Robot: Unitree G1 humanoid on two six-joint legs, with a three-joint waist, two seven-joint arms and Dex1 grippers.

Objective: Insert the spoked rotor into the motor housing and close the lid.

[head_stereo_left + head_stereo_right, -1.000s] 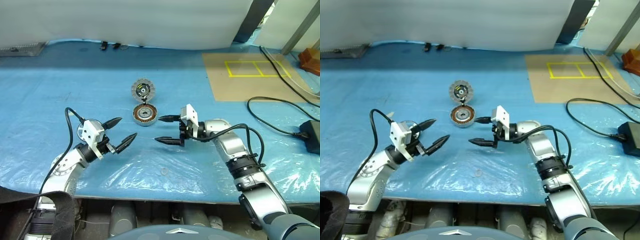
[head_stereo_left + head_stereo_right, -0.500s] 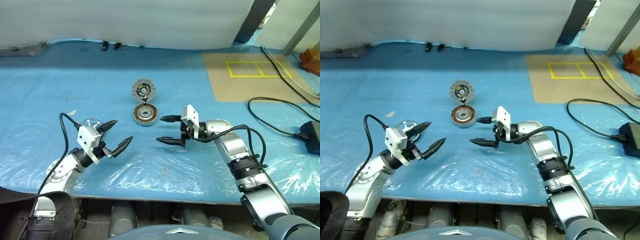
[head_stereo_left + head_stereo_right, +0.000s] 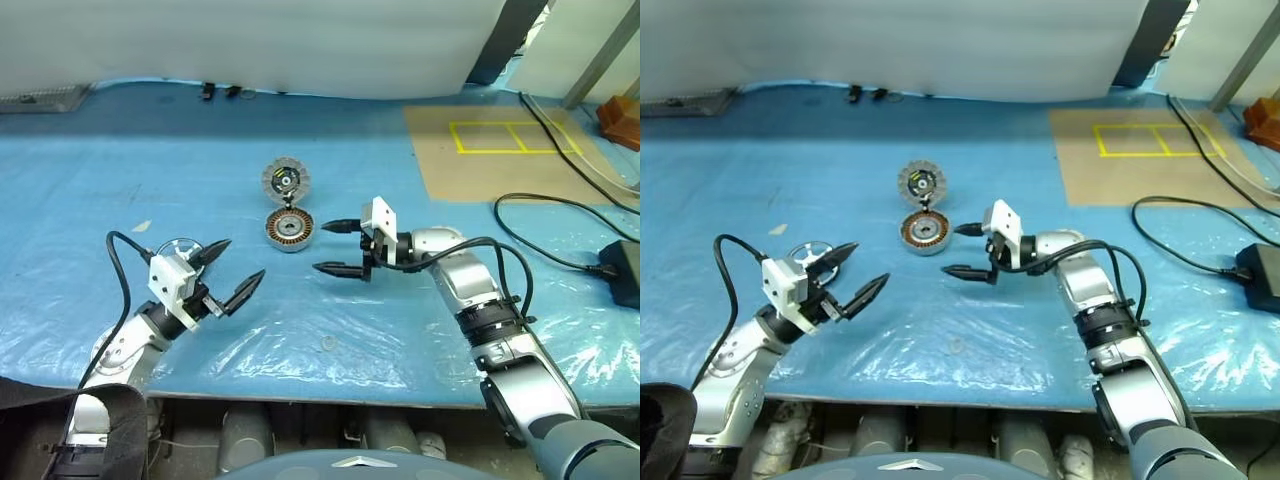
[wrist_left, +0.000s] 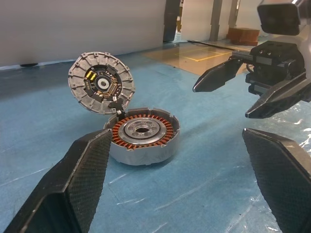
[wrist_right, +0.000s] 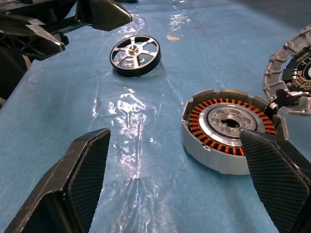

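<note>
Your left gripper (image 3: 232, 269) partly hides the wheel (image 3: 178, 248); the lid (image 5: 294, 77) is cut off at the right wrist view's edge.

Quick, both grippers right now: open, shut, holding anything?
Left gripper: open, holding nothing.
Right gripper: open, holding nothing.

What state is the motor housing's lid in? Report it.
Open. The lid stands raised on its hinge behind the motor housing, dark inner face showing, leaving the copper windings uncovered.
</note>
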